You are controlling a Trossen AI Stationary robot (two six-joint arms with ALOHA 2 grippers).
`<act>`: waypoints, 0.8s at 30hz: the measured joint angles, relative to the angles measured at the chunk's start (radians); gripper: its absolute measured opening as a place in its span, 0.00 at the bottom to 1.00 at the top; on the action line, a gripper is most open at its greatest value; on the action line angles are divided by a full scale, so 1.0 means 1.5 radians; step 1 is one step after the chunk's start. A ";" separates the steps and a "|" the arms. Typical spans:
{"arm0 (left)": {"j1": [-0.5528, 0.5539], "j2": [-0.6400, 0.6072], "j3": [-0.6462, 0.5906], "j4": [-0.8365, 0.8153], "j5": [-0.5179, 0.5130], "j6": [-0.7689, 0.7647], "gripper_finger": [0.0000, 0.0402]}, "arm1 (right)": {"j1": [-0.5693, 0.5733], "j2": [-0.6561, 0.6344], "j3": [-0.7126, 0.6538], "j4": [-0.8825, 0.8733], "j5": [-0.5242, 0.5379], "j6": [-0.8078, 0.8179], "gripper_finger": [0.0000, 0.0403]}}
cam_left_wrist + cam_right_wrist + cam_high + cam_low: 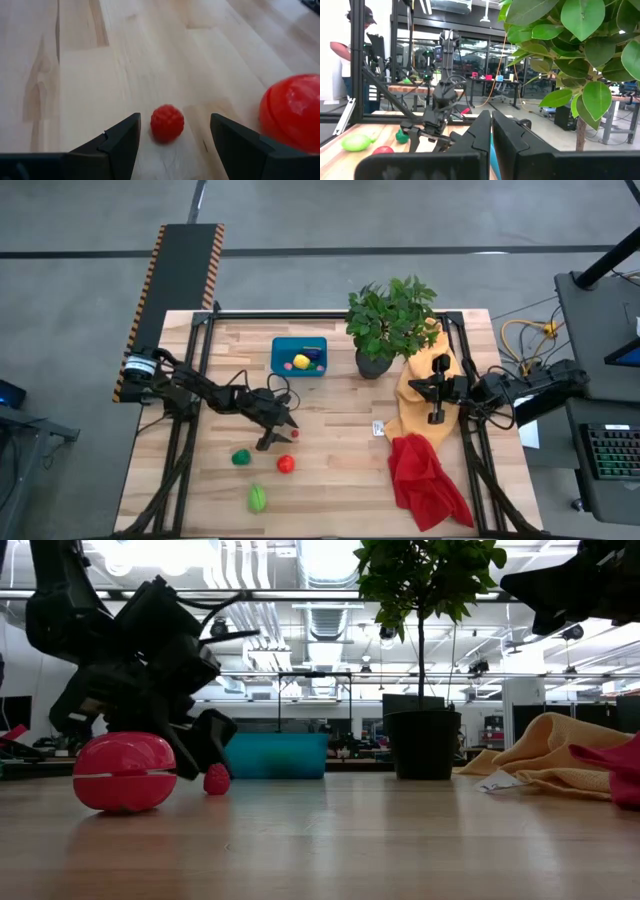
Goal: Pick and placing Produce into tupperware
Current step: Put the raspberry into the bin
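Lying outside tupperware point(285, 350): 4 produce pieces point(286, 464)

left hand point(285, 434) hangs over a small red berry point(295, 434), teal tupperware point(299, 357) beside the potted plant point(390, 322)

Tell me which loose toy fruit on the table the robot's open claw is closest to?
The small bumpy red berry: it sits between the left gripper's open fingers. The bigger red piece and two green pieces lie farther off.

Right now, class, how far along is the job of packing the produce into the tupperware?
Done: yellow and other pieces lie in the tupperware. In hand: the left claw, open, brackets the small red berry on the table. Left: red tomato, dark green piece, light green piece. Right claw waits shut.
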 joint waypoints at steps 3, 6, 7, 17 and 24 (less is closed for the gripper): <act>-0.001 0.015 0.000 0.025 0.000 0.000 0.56 | 0.000 0.000 0.000 0.000 0.000 0.000 0.02; -0.001 0.030 0.000 0.044 0.000 0.001 0.56 | 0.000 0.000 0.000 0.000 0.000 0.000 0.02; -0.001 0.033 0.001 0.045 0.000 0.001 0.56 | 0.000 0.000 0.000 0.000 0.000 0.000 0.02; -0.001 0.046 0.005 0.047 -0.004 0.002 0.45 | 0.000 0.000 0.000 0.000 0.000 0.000 0.02; -0.001 0.044 0.005 0.043 -0.001 0.002 0.26 | 0.000 0.000 0.000 0.000 0.000 0.000 0.02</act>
